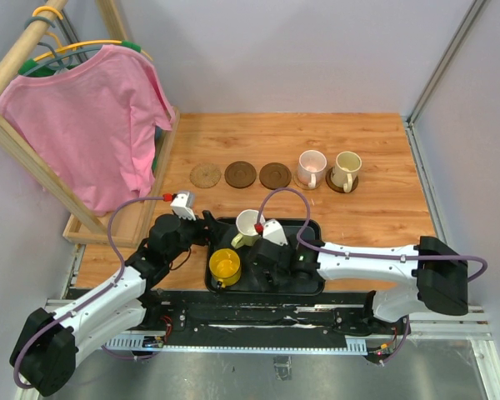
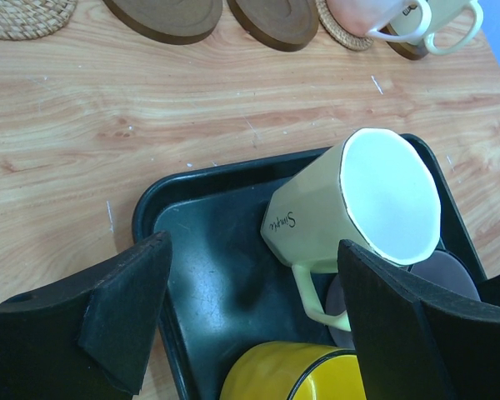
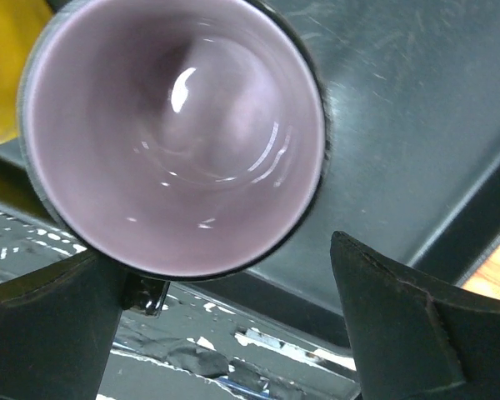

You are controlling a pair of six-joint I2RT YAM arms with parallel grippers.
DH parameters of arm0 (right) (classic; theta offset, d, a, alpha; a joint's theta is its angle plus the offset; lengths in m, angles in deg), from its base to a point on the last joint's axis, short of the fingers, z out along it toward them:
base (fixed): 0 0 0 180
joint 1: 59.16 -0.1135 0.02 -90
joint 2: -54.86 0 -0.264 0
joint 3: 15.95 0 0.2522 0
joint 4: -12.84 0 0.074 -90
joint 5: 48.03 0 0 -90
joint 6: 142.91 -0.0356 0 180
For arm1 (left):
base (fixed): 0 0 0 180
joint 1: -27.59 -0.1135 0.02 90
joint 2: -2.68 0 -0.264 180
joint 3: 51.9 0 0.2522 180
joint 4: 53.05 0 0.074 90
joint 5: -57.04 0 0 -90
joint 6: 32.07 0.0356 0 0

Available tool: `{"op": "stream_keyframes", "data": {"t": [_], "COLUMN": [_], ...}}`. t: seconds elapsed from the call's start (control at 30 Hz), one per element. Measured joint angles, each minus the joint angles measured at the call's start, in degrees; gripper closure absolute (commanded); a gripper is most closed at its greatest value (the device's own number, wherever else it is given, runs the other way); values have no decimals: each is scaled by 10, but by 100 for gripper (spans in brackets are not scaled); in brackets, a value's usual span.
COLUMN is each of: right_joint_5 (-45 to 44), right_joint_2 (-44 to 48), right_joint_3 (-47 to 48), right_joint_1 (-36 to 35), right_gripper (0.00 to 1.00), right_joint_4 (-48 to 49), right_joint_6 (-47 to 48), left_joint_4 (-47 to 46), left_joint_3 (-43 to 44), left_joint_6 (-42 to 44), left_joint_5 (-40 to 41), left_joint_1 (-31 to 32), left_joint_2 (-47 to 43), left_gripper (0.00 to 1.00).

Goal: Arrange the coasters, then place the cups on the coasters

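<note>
Along the back of the table run a cork coaster (image 1: 205, 175) and two dark brown coasters (image 1: 240, 174) (image 1: 275, 175). To their right a pale pink cup (image 1: 311, 169) and a cream cup (image 1: 346, 171) each stand on a coaster. The black tray (image 1: 312, 283) holds a pale yellow cup (image 2: 350, 204), a bright yellow cup (image 2: 292, 371) and a greyish purple cup (image 3: 175, 133). My left gripper (image 2: 250, 333) is open over the tray's left end, with the pale yellow cup's handle near its right finger. My right gripper (image 3: 233, 333) is open just above the purple cup, whose rim overlaps its left finger (image 3: 50, 333).
A pink shirt (image 1: 92, 125) hangs on a wooden rack (image 1: 17, 58) at the back left, its base frame (image 1: 125, 221) resting on the table's left side. Grey walls close in the back and right. A metal rail (image 1: 258, 321) runs along the near edge.
</note>
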Motion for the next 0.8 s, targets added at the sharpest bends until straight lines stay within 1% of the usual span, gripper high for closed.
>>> {"op": "stream_keyframes", "data": {"t": [0.03, 0.1, 0.3, 0.4, 0.5, 0.6, 0.8], "right_joint_5": [-7, -20, -35, -34, -25, -9, 5], "right_joint_2": [-2, 1, 60, 83, 80, 59, 29], "right_joint_3": [0, 0, -29, -46, -55, -56, -56], "right_joint_1": [0, 0, 0, 0, 0, 0, 0], "right_gripper": [0, 4, 25, 32, 37, 39, 45], "right_joint_4": [-9, -28, -38, -26, -5, 21, 44], "right_joint_6": [-7, -23, -41, -35, -25, -11, 3], "left_joint_4": [0, 0, -1, -1, -1, 0, 0], "left_joint_3": [0, -1, -6, -10, -12, -13, -13], "left_joint_6": [0, 0, -3, -4, -6, -7, -9], "left_joint_5": [0, 0, 0, 0, 0, 1, 5], "left_joint_1": [0, 0, 0, 0, 0, 0, 0], "left_joint_2": [0, 0, 0, 0, 0, -2, -6], "left_gripper": [16, 16, 16, 16, 16, 16, 16]}}
